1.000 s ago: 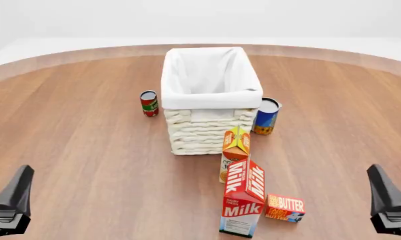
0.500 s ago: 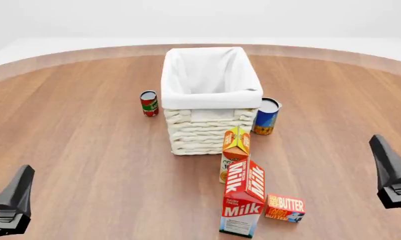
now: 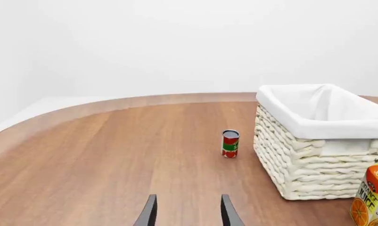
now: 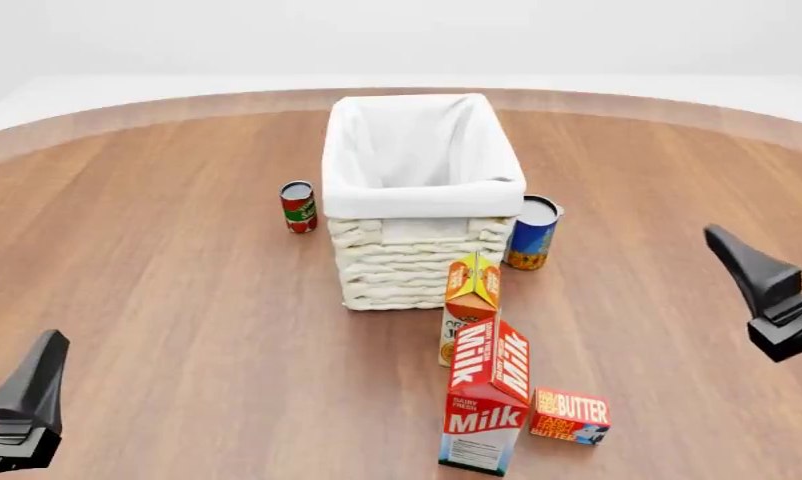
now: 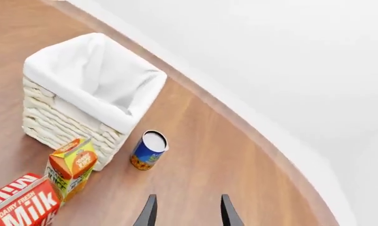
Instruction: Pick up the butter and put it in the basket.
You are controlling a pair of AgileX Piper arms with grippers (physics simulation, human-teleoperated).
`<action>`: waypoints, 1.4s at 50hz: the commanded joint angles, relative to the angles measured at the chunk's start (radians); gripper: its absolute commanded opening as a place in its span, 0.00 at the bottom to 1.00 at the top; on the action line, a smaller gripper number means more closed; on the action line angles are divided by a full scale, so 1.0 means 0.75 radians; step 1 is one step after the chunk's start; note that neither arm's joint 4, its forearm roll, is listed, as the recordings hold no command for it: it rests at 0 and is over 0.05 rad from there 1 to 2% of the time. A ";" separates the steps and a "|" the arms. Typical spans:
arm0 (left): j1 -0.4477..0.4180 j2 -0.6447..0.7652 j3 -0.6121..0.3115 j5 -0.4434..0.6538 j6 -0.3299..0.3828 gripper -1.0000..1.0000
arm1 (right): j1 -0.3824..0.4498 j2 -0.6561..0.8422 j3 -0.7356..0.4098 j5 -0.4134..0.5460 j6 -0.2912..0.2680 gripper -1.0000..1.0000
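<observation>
Looking from the near edge first, we've got the left gripper (image 4: pixel 25 410) parked at the near left corner, fingers spread with nothing between them, well apart from everything. Our right gripper (image 4: pixel 761 290) sits out on the right side, a bit farther in, tilted, fingers also spread and empty in its wrist view.

Nearest the front edge, right of centre, the butter (image 4: pixel 569 416) lies flat on the wooden table (image 4: pixel 161 290), just beside the right side of the tall milk carton (image 4: pixel 488 410); can't tell if they actually touch. Right behind the milk stands the orange juice carton (image 4: pixel 471 305), close against the basket's near wall.

Farther in, the basket (image 4: pixel 415 255) sits mid-table with its white cloth lining (image 4: pixel 421 150) folded over the rim. We see a red and green can (image 4: pixel 298 206) near its left side and a blue can (image 4: pixel 532 232) just beside its right near corner.
</observation>
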 commanded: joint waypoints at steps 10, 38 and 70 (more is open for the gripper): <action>0.000 0.000 0.000 0.000 0.000 1.00 | 0.137 0.212 -0.358 0.519 -0.107 1.00; 0.000 0.000 0.000 0.000 0.000 1.00 | 0.363 0.266 -0.248 0.750 -0.305 1.00; 0.000 0.000 0.000 0.000 0.000 1.00 | 0.370 0.346 0.105 0.549 -0.496 1.00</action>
